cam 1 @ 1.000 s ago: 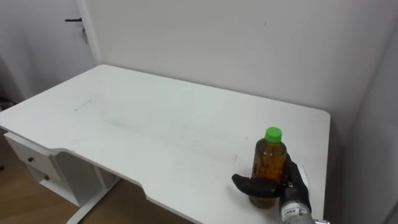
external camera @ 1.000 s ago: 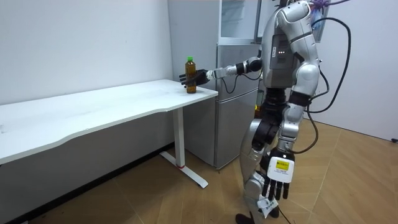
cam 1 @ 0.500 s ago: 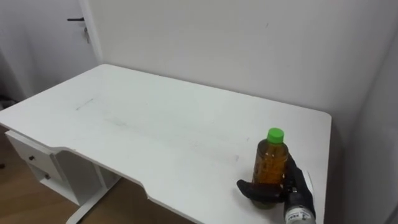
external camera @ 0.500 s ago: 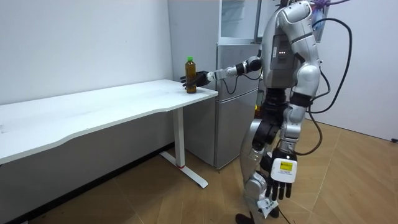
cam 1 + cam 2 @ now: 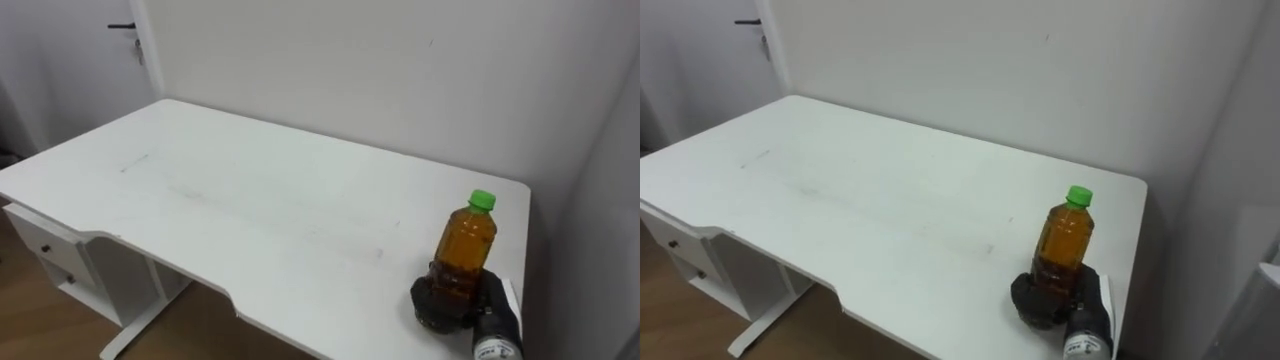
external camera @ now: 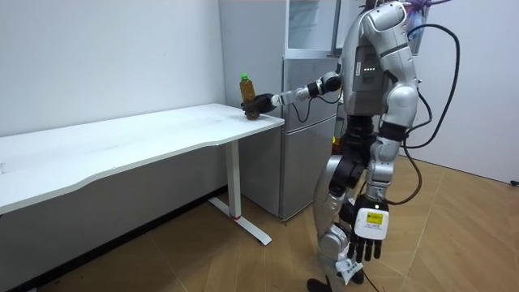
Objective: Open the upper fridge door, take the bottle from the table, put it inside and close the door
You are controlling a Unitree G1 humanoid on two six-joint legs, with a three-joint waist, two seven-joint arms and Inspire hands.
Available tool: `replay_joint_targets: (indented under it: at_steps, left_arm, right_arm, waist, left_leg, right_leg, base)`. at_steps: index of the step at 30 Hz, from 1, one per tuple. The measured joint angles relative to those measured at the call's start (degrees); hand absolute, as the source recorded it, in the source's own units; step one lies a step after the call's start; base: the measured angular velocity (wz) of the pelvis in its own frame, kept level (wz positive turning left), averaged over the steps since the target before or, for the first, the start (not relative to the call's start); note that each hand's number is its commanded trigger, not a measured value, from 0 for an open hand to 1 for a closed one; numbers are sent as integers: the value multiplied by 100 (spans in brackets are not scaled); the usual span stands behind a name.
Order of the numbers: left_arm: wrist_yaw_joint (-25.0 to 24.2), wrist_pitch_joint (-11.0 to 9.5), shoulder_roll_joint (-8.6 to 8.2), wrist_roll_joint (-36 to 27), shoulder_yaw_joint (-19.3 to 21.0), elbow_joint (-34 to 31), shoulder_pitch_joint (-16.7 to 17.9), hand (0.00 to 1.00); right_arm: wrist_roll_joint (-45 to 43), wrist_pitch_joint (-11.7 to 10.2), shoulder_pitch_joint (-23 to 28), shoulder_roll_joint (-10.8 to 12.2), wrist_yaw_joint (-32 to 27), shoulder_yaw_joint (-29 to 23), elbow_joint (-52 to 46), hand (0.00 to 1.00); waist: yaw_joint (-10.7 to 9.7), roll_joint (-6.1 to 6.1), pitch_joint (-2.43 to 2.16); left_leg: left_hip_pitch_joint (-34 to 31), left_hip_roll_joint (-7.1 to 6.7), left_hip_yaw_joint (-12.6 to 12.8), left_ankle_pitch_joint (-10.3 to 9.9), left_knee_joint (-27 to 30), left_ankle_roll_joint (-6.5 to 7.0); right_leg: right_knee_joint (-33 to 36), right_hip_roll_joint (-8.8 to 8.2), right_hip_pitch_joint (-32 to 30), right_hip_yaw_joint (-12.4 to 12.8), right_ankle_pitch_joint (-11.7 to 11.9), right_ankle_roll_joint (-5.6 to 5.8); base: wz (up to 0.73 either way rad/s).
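A bottle (image 5: 465, 250) of amber liquid with a green cap stands near the right end of the white table (image 5: 250, 200), leaning slightly to the right. My right hand (image 5: 450, 303) has its dark fingers curled round the bottle's base. The right eye view shows the same bottle (image 5: 1062, 240) and right hand (image 5: 1045, 298). In the room view I stand at the table's end with my right arm stretched out to the bottle (image 6: 246, 88). My left hand (image 6: 366, 239) hangs at my side with straight fingers.
A grey fridge (image 6: 308, 122) stands just behind the table's end, beside me, with an upper compartment (image 6: 312, 24) above it. A white drawer unit (image 5: 50, 260) sits under the table's left part. The wall runs close behind the table.
My right hand's fingers have curled round the bottle's base. The bottle has shifted toward the table's right edge and now leans a little.
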Motion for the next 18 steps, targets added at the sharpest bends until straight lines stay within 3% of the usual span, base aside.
replay_joint_targets:
  at_steps: [12,18]
  left_arm:
    - [-159,-138,36,51,52,-225,24,0]
    - [-84,-234,52,63,195,17,12,0]
  right_arm:
    - [28,204,6,-70,508,33,-325,100]
    - [46,213,321,-84,648,67,-1454,100]
  waist:
    - [-7,80,-36]
    - [-32,78,-36]
  left_leg:
    - [79,24,98,-1,42,1]
    - [233,39,229,1,-74,2]
  right_leg:
    - [-4,1,5,149,1,-1]
    - [-3,6,49,289,0,0]
  base:
    - [-4]
    - [-12]
